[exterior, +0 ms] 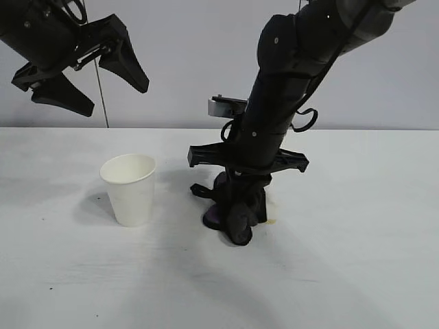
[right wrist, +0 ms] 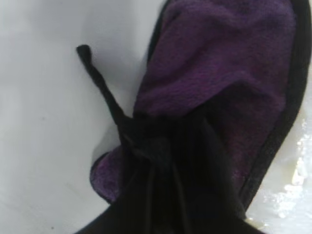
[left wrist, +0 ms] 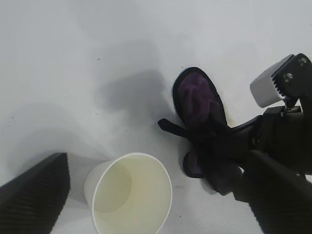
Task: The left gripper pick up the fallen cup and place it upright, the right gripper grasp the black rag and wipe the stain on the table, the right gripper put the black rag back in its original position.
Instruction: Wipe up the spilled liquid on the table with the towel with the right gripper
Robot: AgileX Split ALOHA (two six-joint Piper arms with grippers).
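Upright cup (exterior: 129,188) stands near the rag (exterior: 235,212), bare table (exterior: 357,205) open on both outer sides.

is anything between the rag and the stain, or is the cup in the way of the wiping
Nothing visible does. The right gripper presses the rag on the table right at the stain, of which only a faint edge shows. The cup stands upright, clear of the rag on the left arm's side.

An upright cup (left wrist: 129,194) is seen on the table (left wrist: 73,73); beside the cup, a purple black-edged rag (left wrist: 197,100) is gripped by the right gripper (left wrist: 219,146).
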